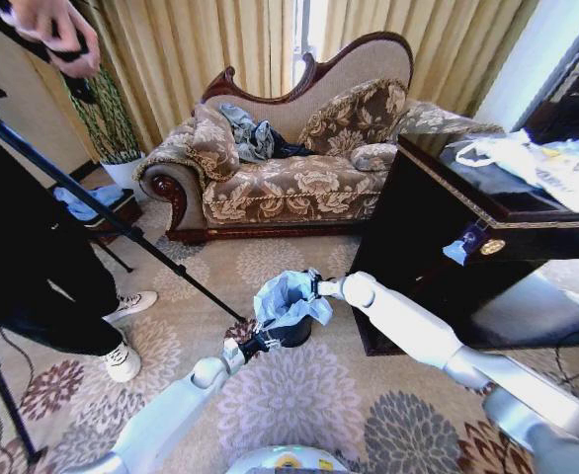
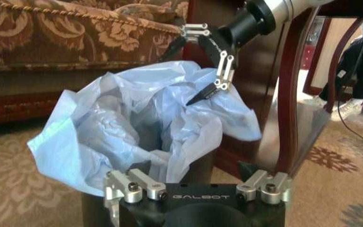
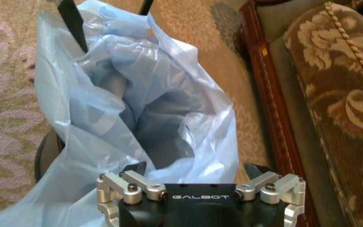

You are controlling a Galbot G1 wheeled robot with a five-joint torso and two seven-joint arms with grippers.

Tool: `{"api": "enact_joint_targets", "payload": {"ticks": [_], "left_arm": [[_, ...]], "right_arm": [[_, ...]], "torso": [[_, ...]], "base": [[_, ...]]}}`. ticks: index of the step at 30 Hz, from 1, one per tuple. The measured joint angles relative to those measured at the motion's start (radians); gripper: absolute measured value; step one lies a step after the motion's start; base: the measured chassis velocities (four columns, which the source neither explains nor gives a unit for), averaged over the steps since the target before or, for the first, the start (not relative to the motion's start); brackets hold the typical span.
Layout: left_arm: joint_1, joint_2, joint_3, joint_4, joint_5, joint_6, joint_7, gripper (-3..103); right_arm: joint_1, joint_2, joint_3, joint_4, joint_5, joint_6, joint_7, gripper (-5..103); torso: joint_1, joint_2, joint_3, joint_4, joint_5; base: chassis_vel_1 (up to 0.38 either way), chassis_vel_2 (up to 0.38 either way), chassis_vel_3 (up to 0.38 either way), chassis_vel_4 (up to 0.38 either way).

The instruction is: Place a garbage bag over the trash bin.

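While the trash bin [image 1: 291, 334] stands at the frame's centre on the carpet [image 1: 299, 395], the garbage bag [image 1: 288, 296] is seen bunched in its mouth. The left gripper [image 1: 260, 344] is placed at the bin's lower-left rim, fingers spread apart. The right gripper [image 1: 315, 287] is set at the bag's upper right, fingers parted beside the plastic.

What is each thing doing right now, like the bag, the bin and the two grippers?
Bag: inside the bin, mouth open, edges flared out and hanging partly down over the rim.
Bin: upright on the carpet, bag in it.
Left gripper: open, at the bin's near side.
Right gripper: open, at the bag's far edge.
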Motion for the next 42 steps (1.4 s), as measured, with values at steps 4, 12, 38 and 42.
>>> {"api": "enact_joint_targets", "payload": {"ticks": [4, 12, 38, 42], "left_arm": [[0.008, 0.007, -0.008, -0.018, -0.005, 0.0, -0.003, 100], [0.036, 0.015, -0.028, -0.041, -0.022, -0.008, 0.001, 99], [0.021, 0.079, -0.187, -0.147, -0.186, 0.104, -0.125, 52], [0.023, 0.076, -0.186, -0.141, -0.197, 0.109, -0.123, 41]], "right_arm": [[-0.005, -0.045, -0.006, 0.061, 0.035, -0.012, 0.003, 100], [-0.049, -0.124, 0.047, 0.199, 0.071, -0.014, 0.02, 95], [-0.179, -0.132, 0.117, 0.282, 0.246, -0.096, 0.126, 15], [-0.163, -0.087, 0.109, 0.214, 0.223, -0.099, 0.121, 5]], "torso": [[0.0, 0.0, 0.0, -0.0002, 0.0003], [0.0, 0.0, 0.0, 0.0, -0.0001], [0.0, 0.0, 0.0, -0.0001, -0.0003], [0.0, 0.0, 0.0, -0.0001, 0.0001]], "base": [[0.0, 0.0, 0.0, 0.0], [0.0, 0.0, 0.0, 0.0], [0.0, 0.0, 0.0, 0.0], [0.0, 0.0, 0.0, 0.0]]}}
